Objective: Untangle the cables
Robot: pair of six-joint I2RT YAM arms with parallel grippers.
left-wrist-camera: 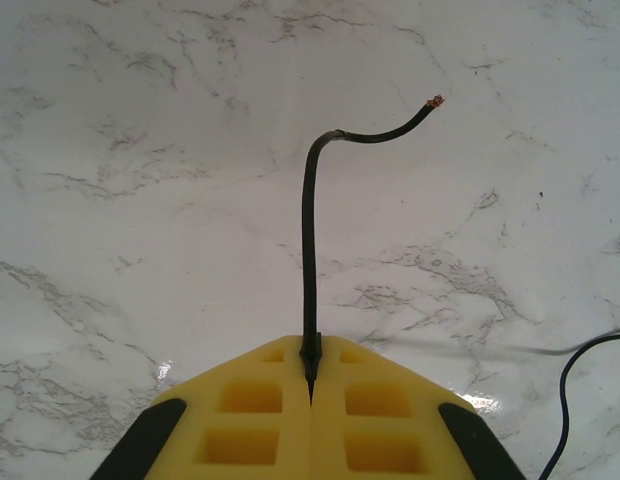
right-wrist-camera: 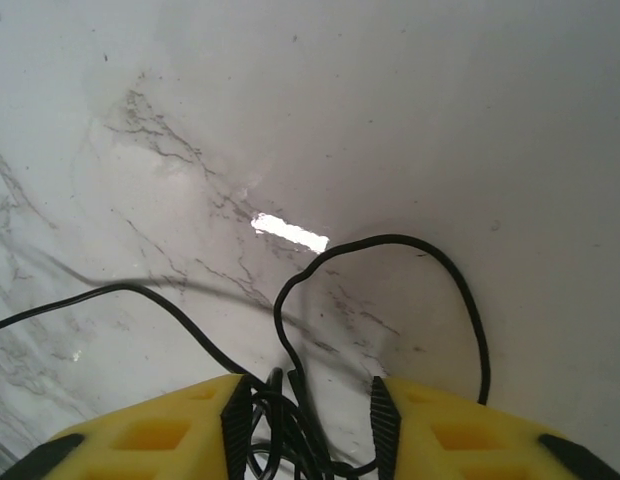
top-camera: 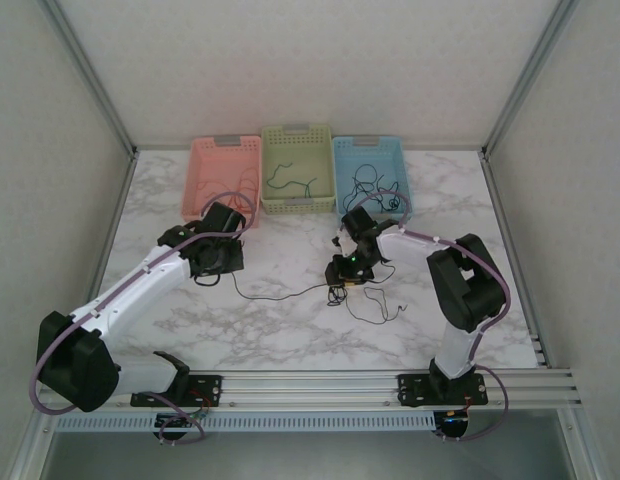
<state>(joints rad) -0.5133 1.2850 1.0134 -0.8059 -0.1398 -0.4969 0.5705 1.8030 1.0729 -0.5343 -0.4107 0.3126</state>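
Pulling left yet? The left gripper (left-wrist-camera: pixel 310 385) is clamped on the end of the black cable (left-wrist-camera: pixel 309 250), left of centre.
— Not yet. On the right gripper (right-wrist-camera: pixel 305 400) the fingers (right-wrist-camera: pixel 470 440) stand apart around the knot (right-wrist-camera: pixel 290 425) (loosely, I judge); close on one strand, then draw slowly.

We find bare marble tabletop (top-camera: pixel 280 335) along the lower middle of the frame; loose black cables (top-camera: pixel 290 296) sprawl from centre to centre right, and three baskets (top-camera: pixel 296 205) line the top edge.
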